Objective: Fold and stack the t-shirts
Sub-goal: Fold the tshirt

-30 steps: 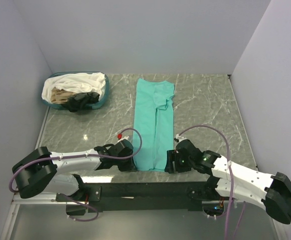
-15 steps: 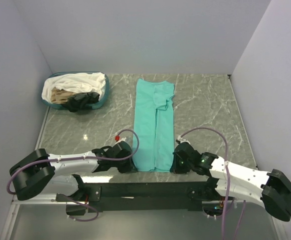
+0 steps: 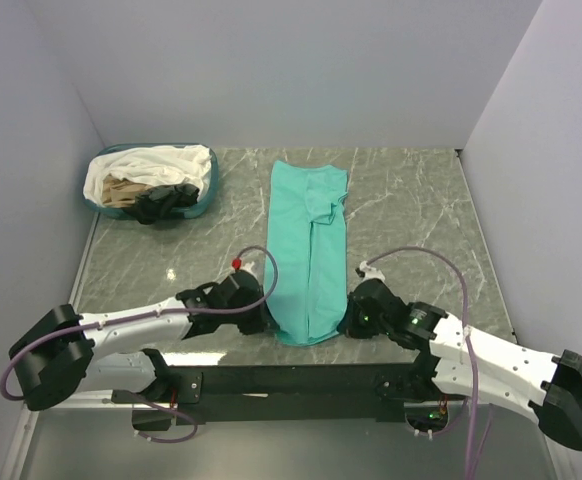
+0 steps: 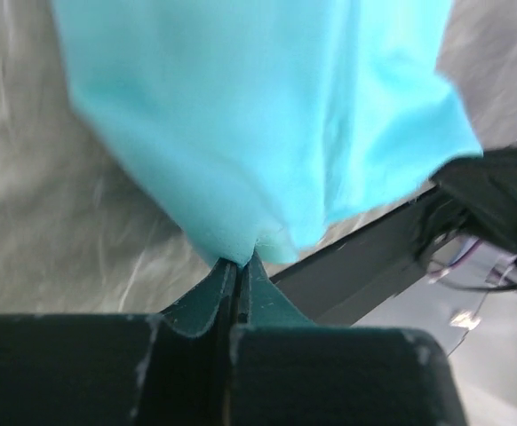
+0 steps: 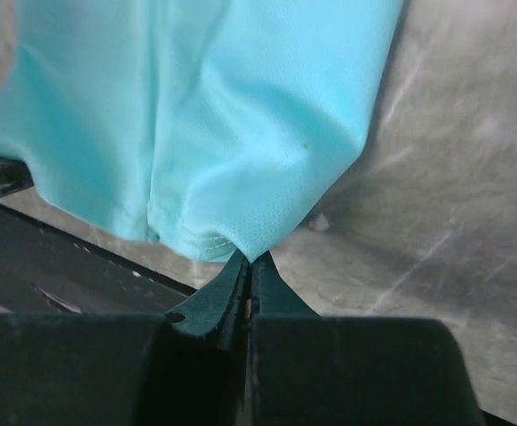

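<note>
teal t-shirt hem pinched in wrist views; basket only overhead

Far left corner: the basket blocks you there.
Middle: the teal t-shirt runs near to far, splitting the bench.
Right side: bare bench lets you pass up to the right wall.
Near edge: left pincer and right pincer sit at the shirt's near corners, with the black rail just on the near side.
</note>
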Available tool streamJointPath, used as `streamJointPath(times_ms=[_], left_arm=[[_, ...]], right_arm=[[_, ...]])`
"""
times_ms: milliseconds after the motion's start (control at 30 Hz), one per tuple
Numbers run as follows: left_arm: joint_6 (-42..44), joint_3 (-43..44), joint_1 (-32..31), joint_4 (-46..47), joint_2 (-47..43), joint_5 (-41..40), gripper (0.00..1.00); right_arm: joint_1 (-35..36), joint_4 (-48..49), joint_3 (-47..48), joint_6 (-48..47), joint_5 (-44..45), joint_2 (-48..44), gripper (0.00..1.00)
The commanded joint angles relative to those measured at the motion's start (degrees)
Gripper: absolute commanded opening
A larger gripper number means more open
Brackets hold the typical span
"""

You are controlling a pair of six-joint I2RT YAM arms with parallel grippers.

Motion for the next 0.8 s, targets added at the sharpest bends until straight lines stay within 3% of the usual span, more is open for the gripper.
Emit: streamJointPath(times_ms=[0, 100, 367, 633, 767], left_arm=[[5.0, 6.1, 4.1, -1.2, 2.2, 0.6, 0.01], [8.3, 10.8, 7.7, -1.7, 4.4, -0.1, 0.01], [13.5, 22.5, 15.0, 1.4, 12.4, -0.5, 0.01], [17.3, 32.0, 20.6, 1.7, 21.8, 1.1, 0.01], [18.9, 37.3, 21.3, -0.5, 25.4, -2.6, 0.01]], right_arm=[[-0.6, -1.3, 9.8, -4.5, 7.7, 3.2, 0.0], [-2.9, -1.1, 13.7, -8.2, 9.8, 6.0, 0.0], [-13.6, 10.3, 20.9, -17.6, 3.6, 15.3, 0.0], [-19.2, 12.5, 29.3, -20.4, 6.3, 23.7, 0.0], [-21.6, 13.5, 31.4, -21.4, 5.6, 27.4, 0.0]])
